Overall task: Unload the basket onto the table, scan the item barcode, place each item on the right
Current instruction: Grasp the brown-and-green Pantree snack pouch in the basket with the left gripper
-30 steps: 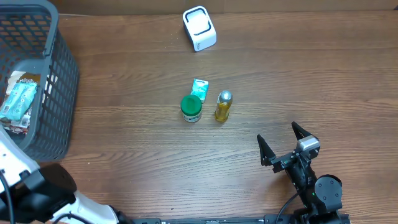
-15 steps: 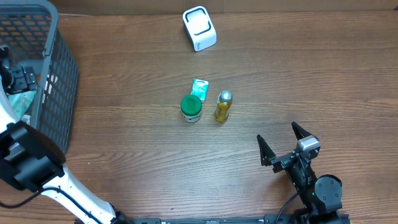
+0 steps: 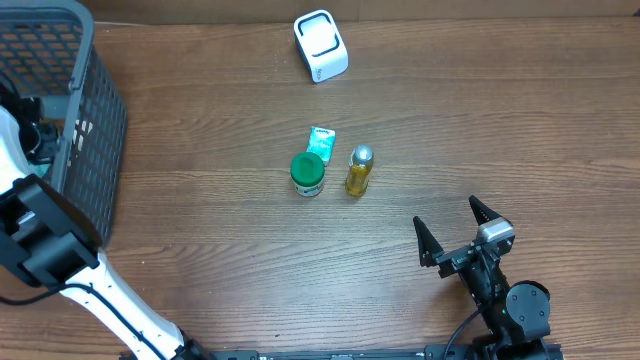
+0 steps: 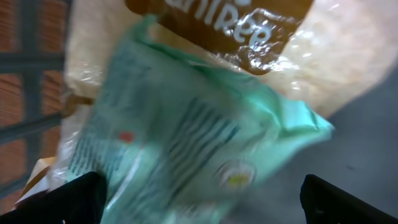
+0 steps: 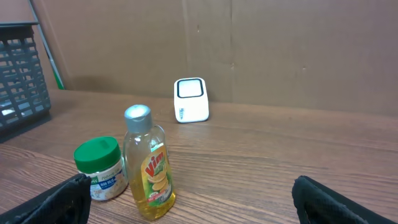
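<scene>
Where the wooden bench point(image 3: 220, 260) fills the overhead view, a dark grey mesh basket point(image 3: 95, 150) sits at its far-left edge. From the near-left corner the left arm point(image 3: 45, 255), white and black, reaches over the basket rim. Its left pincer point(image 4: 211, 202) is spread wide inside the basket, close above a mint-green packet point(image 4: 186, 137). Whether the tips touch the packet cannot be told. The packet is blurred, carries dark barcode-like lines, and lies partly over a clear bag point(image 4: 348, 50) with a brown label.

At the near-right corner the right arm point(image 3: 510, 310) rests well apart from everything, its right pincer point(image 3: 444, 212) spread and holding nothing. A white scanner point(image 3: 320, 46) stands at the far edge, near the middle.

Three small things cluster near the bench centre. A yellow bottle point(image 3: 359, 170) with a silver cap stands upright. Just to its left is a jar point(image 3: 308, 174) with a green lid. Behind the jar a small teal sachet point(image 3: 321, 140) lies flat.
</scene>
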Motion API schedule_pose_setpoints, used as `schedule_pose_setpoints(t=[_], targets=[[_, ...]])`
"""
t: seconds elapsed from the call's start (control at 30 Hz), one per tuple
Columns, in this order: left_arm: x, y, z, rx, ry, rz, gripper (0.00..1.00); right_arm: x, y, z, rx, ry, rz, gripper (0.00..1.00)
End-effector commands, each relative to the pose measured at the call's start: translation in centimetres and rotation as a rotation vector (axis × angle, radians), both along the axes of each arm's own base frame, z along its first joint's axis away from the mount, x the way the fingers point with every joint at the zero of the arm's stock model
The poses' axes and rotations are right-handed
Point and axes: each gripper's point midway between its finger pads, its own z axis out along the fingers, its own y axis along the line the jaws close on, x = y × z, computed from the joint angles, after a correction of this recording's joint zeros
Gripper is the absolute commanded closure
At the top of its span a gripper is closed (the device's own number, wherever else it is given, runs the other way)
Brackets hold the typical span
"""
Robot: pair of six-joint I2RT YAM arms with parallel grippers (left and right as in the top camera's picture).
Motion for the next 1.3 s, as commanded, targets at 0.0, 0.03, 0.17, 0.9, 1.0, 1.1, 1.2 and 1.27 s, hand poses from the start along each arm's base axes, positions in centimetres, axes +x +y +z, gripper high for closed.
schedule_pose_setpoints(t=[0.0, 0.03, 0.17, 0.9, 1.0, 1.1, 1.2, 1.27], targets=[[-0.5, 0.0, -2.1, 0.004, 0.063, -0.018, 0.0, 0.1, -0.1, -0.3, 0.002, 0.003, -0.005, 0.0], [-0.6, 0.0, -2.5, -0.001, 0.069, -0.016, 0.0, 0.1, -0.1, -0.3, 0.002, 0.002, -0.005, 0.0], [-1.0, -0.2, -3.5, -0.006, 0.088, -0.01, 0.01, 0.1, -0.1, -0.3, 0.002, 0.002, -0.005, 0.0], [3.7, 0.0, 10.7, 0.025, -0.297, 0.156, 0.96, 0.1, -0.1, -0.3, 0.002, 0.003, -0.005, 0.0], [3.8, 0.0, 15.9, 0.069, -0.408, 0.19, 0.96, 0.1, -0.1, -0.3, 0.002, 0.002, -0.005, 0.0], [3.4, -0.7, 20.8, 0.099, -0.519, 0.2, 0.96, 0.1, -0.1, -0.3, 0.002, 0.002, -0.005, 0.0], [3.3, -2.5, 25.3, 0.076, -0.637, 0.153, 0.96, 0.1, -0.1, -0.3, 0.002, 0.003, -0.005, 0.0], [3.0, -4.1, 28.2, 0.042, -0.722, 0.136, 0.96, 0.1, -0.1, -0.3, 0.002, 0.002, -0.005, 0.0]])
